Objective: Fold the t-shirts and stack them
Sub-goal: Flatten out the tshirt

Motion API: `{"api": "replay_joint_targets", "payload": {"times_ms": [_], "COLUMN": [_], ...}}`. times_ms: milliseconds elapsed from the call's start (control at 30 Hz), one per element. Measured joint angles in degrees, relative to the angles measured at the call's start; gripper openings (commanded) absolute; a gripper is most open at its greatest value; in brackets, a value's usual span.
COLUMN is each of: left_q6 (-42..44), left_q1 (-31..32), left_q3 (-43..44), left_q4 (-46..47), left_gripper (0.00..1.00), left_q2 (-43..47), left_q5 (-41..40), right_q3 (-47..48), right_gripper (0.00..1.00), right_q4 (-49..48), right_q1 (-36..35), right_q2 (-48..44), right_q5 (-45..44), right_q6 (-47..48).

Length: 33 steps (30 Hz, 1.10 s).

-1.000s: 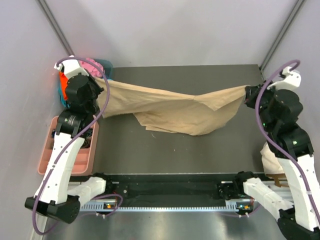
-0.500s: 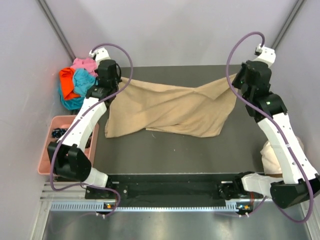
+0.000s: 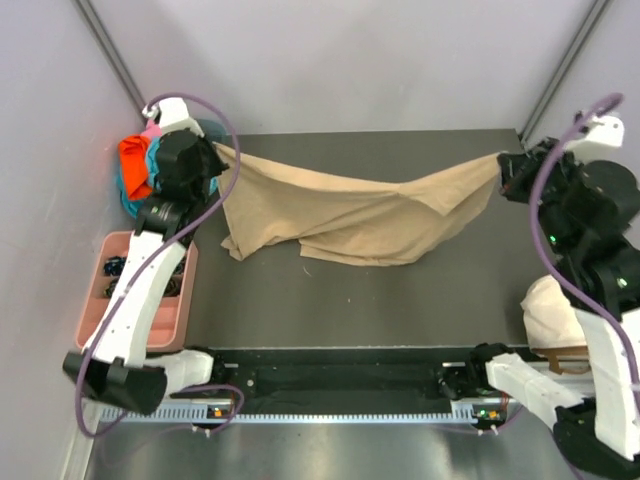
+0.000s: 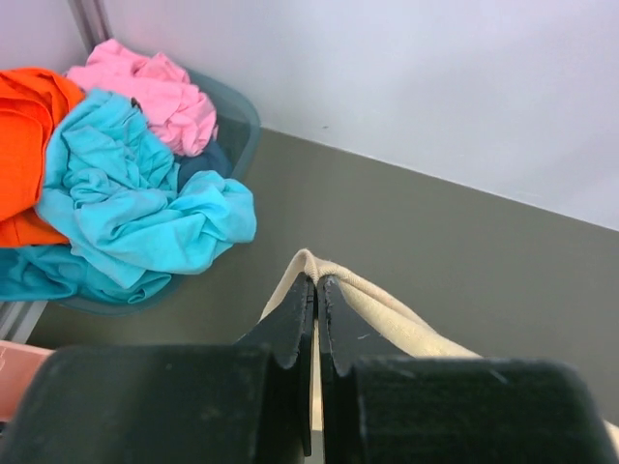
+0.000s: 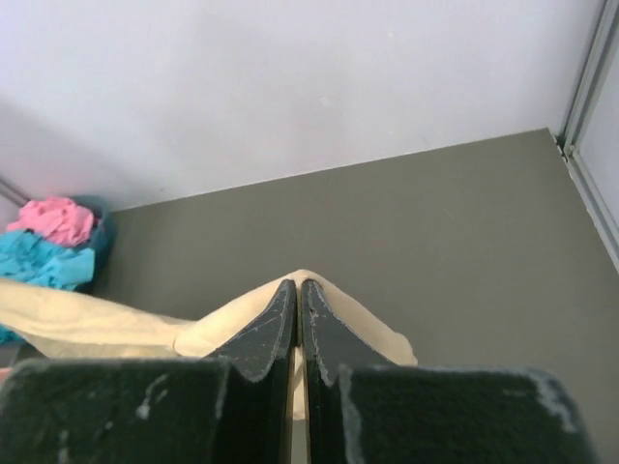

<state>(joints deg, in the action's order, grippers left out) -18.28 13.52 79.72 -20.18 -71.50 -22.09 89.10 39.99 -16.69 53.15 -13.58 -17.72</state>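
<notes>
The tan t-shirt point(image 3: 340, 210) is stretched between our two grippers, across the back half of the dark grey table point(image 3: 350, 310). Our left gripper point(image 4: 316, 280) has its black fingers pressed together on one edge of the shirt at the back left. Our right gripper point(image 5: 298, 283) pinches another edge the same way at the back right. The top edge is held up and dips in the middle. The lower part seems to rest on the table in soft, floppy folds. In the back left corner, just beside our left gripper, sits a round blue-green tub point(image 4: 240, 121) with smooth walls. It is stuffed full of scrunched-up shirts. A turquoise t-shirt point(image 4: 126, 193) lies in front and spills over the rim, an orange t-shirt point(image 4: 24, 145) is on the left, and a pink t-shirt point(image 4: 155, 87) is at the back. All three look soft and wrinkly. Nearer to us, along the left edge of the table, lies a long pink tray point(image 3: 92, 300) split into little boxes. It looks hard and smooth. Some small dark things lie in it, too small for us to tell what they are, and our left arm reaches over it. At the right edge, by our right arm, lies a soft cream thing point(image 3: 548, 310).
</notes>
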Motion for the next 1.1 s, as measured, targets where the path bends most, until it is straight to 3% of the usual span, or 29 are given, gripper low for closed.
{"api": "replay_joint_targets", "payload": {"times_ms": [233, 467, 600, 733, 833, 933, 1000, 1100], "left_q6": [-0.04, -0.72, -0.74, -0.61, -0.63, -0.55, -0.37, -0.48], "left_q1": [0.0, 0.02, -0.17, -1.57, -3.17, -4.83, -5.44, -6.01], "left_q3": [1.53, 2.54, 5.55, 12.39, 23.17, 40.65, 49.07, 55.39], "left_q4": [-6.34, -2.51, 5.07, 9.49, 8.37, 5.22, 4.07, 3.89], "left_gripper": [0.0, 0.0, 0.0, 0.0, 0.0, 0.0, 0.0, 0.0], "left_q2": [11.06, 8.09, -4.63, -22.23, -34.95, -46.49, -49.68, -48.3], "left_q5": [4.98, 5.18, 2.62, 1.4, 1.62, 2.93, 3.69, 4.96], "right_q3": [6.21, 4.07, 4.37, 13.18, 25.38, 38.14, 45.79, 47.87], "right_gripper": [0.0, 0.0, 0.0, 0.0, 0.0, 0.0, 0.0, 0.0], "right_q4": [5.49, -0.74, -9.01, -15.82, -17.84, -17.42, -17.68, -19.91], "right_q1": [0.0, 0.02, 0.02, 0.63, 2.82, 4.81, 5.38, 5.62], "right_q2": [-6.56, -7.17, 5.18, 25.18, 41.64, 53.24, 57.68, 56.39], "right_q5": [0.13, -6.4, -9.79, -11.23, -9.38, -7.32, -5.6, -3.39], "right_q6": [0.15, 0.13, 1.81, 5.81, 8.15, 10.32, 11.65, 12.63]}}
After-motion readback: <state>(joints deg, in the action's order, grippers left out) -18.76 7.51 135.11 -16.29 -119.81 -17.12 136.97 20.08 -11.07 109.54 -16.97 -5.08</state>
